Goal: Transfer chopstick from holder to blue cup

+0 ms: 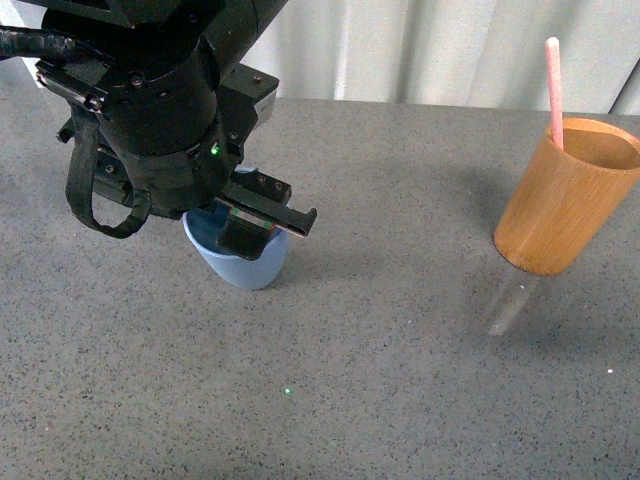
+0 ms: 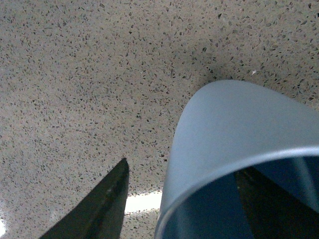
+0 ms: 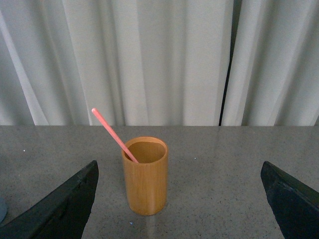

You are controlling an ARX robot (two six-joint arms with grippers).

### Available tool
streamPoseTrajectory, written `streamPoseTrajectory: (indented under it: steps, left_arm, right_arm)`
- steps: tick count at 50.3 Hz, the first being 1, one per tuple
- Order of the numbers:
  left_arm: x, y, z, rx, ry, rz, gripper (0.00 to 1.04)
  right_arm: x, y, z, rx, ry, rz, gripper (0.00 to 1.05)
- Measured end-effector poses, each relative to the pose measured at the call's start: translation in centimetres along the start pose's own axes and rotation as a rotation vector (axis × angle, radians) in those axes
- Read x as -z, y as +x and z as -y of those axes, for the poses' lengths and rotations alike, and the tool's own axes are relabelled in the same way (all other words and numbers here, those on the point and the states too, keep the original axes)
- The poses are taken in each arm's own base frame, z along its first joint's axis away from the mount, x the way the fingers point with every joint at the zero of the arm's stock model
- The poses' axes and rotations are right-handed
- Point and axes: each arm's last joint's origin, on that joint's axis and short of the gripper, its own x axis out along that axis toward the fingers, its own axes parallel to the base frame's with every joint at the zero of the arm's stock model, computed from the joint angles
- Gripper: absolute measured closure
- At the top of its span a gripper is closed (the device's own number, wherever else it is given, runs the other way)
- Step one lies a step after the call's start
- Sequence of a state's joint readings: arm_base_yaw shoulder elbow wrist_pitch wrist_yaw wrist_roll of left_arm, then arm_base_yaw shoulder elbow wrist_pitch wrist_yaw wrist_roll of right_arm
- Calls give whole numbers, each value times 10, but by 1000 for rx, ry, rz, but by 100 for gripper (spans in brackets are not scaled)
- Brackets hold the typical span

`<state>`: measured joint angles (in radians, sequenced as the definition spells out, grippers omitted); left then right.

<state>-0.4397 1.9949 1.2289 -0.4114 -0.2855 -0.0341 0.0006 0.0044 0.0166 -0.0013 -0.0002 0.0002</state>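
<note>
The blue cup (image 1: 243,262) stands on the grey speckled table at the left, mostly covered by my left arm. My left gripper (image 1: 262,228) is open at the cup's rim. In the left wrist view the cup (image 2: 234,129) fills the lower right of the frame, with one finger (image 2: 102,206) outside its wall and the other dark finger (image 2: 266,201) showing inside it. The bamboo holder (image 1: 563,197) stands at the right with the pink chopstick (image 1: 553,88) leaning in it. My right gripper (image 3: 179,209) is open and empty, a short way from the holder (image 3: 145,177) and chopstick (image 3: 112,133).
White curtains (image 3: 149,59) hang behind the table's far edge. Bare grey tabletop (image 1: 390,330) lies between the cup and the holder. My left arm's black body (image 1: 150,100) fills the upper left of the front view. My right arm does not show there.
</note>
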Motion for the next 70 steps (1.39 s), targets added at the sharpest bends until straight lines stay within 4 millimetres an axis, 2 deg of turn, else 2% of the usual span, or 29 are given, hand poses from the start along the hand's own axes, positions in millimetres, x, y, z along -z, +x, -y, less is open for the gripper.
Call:
streamPoseTrajectory:
  steps: [5, 10, 12, 19, 43, 53, 63, 67, 70]
  left_arm:
    - [0, 1, 0, -5, 0, 6, 29]
    - [-3, 0, -4, -23, -39, 126, 10]
    - [-6, -5, -9, -30, -50, 152, 5]
    - [-12, -18, -22, -63, -79, 205, 7]
    - [-15, -24, -37, -87, -89, 233, 7]
    - [-16, -61, -66, -171, -154, 397, 7]
    - [3, -92, -93, -223, -237, 524, 7]
    - [18, -103, -103, -207, -307, 584, 7]
    - [37, -115, -113, -203, -409, 677, 7]
  right_arm:
    - [0, 0, 0, 0, 0, 0, 10]
    - [0, 0, 0, 0, 0, 0, 10]
    - [0, 0, 0, 0, 0, 0, 10]
    - [0, 0, 0, 0, 0, 0, 10]
    - [0, 0, 0, 0, 0, 0, 10]
    - [0, 0, 0, 0, 0, 0, 10]
    - [0, 0, 0, 0, 0, 0, 10]
    - [0, 0, 0, 0, 0, 0, 10]
    - [0, 0, 0, 0, 0, 0, 10]
